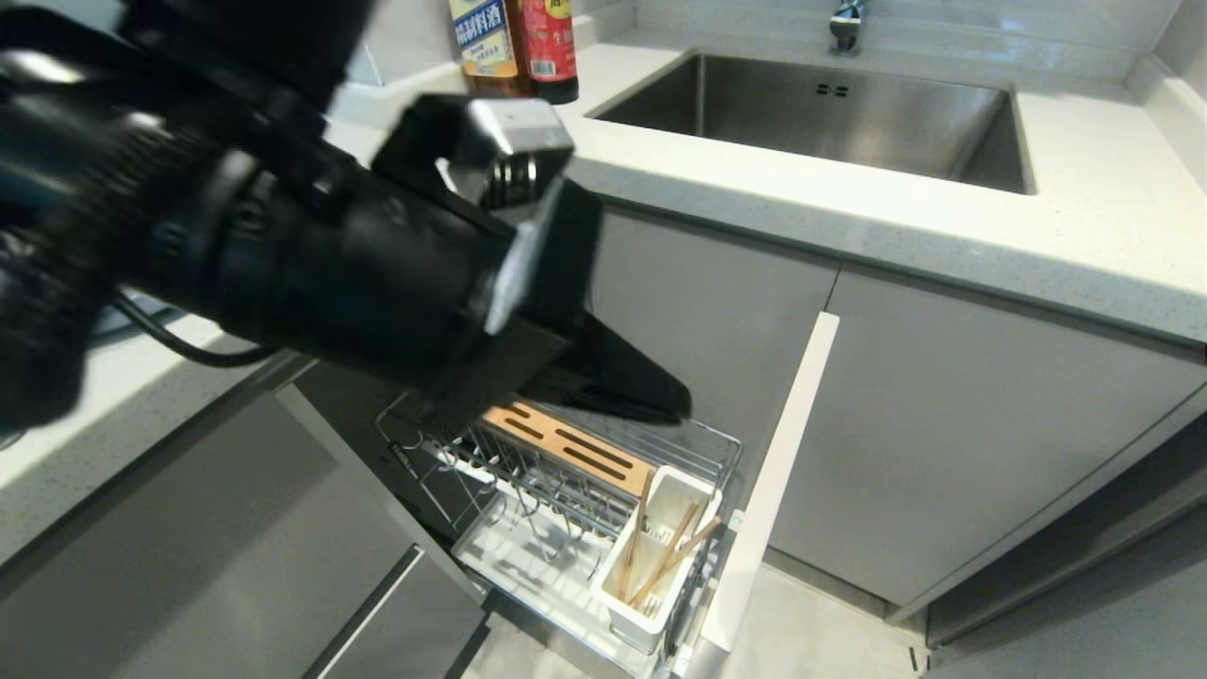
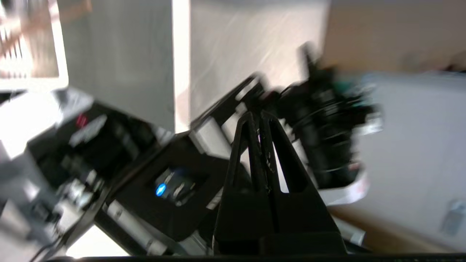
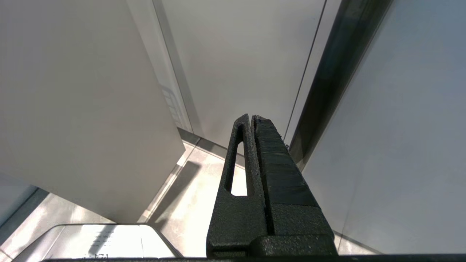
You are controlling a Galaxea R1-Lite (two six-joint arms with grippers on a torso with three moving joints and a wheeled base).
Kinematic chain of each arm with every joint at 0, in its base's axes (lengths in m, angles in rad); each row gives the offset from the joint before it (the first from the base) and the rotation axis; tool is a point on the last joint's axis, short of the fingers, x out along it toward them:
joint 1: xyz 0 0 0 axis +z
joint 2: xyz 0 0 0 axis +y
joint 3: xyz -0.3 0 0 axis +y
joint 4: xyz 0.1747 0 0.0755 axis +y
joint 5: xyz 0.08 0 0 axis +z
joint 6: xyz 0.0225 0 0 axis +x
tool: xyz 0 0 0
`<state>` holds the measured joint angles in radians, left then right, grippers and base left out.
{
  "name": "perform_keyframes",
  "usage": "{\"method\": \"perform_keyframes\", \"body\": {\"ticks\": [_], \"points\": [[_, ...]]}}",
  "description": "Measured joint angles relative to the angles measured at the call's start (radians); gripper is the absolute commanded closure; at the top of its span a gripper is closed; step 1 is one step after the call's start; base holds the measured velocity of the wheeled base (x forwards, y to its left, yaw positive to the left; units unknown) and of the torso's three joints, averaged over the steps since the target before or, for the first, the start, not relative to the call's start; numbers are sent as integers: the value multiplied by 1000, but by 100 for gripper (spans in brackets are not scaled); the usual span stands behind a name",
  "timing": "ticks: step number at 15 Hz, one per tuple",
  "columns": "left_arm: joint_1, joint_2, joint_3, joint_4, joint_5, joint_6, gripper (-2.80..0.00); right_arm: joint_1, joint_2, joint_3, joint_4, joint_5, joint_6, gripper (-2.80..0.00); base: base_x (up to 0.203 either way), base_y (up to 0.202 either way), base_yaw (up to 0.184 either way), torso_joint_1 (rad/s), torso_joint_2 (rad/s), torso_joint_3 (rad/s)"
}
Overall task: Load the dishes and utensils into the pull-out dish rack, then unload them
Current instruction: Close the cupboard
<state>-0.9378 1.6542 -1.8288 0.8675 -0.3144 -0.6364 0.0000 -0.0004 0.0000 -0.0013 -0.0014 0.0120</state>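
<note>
Left gripper (image 1: 674, 401): fingers pressed together, holding nothing; it hangs over the back end of the rack, and its big black arm fills the near left side.
Right gripper (image 3: 252, 118): fingers pressed together, holding nothing; it points forward and slightly down toward a cabinet door.
Rack (image 1: 443, 486): pulled out from under the counter, a wire basket with a white tray at the bottom.
Cup (image 1: 651, 566): white, at the front end of the rack, just behind the narrow white front (image 1: 768, 490).
Chopsticks (image 1: 665, 556): standing in the cup, leaning this way and that.
Wood strip (image 1: 570, 448): lies along the top of the rack, with long slots in it.
Counter (image 1: 849, 217): pale, above the grey doors.
Sink (image 1: 820, 118): metal, set into the counter farther back.
Bottles (image 1: 514, 47): two, standing on the counter left of the sink.
</note>
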Motion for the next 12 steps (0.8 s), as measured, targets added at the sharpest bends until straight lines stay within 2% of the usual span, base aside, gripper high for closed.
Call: {"method": "perform_keyframes", "body": {"ticks": [4, 6, 8, 10, 12], "points": [[-72, 176, -38, 32, 69, -13, 0, 0, 0, 0, 0, 0, 0, 0, 0, 0, 0, 0, 0, 0], [-92, 242, -61, 31, 91, -73, 0, 0, 0, 0, 0, 0, 0, 0, 0, 0, 0, 0, 0, 0], [-113, 290, -76, 31, 123, -99, 0, 0, 0, 0, 0, 0, 0, 0, 0, 0, 0, 0, 0, 0], [-120, 320, -81, 30, 170, -103, 0, 0, 0, 0, 0, 0, 0, 0, 0, 0, 0, 0, 0, 0], [-124, 336, -83, 23, 262, -110, 0, 0, 0, 0, 0, 0, 0, 0, 0, 0, 0, 0, 0, 0]]}}
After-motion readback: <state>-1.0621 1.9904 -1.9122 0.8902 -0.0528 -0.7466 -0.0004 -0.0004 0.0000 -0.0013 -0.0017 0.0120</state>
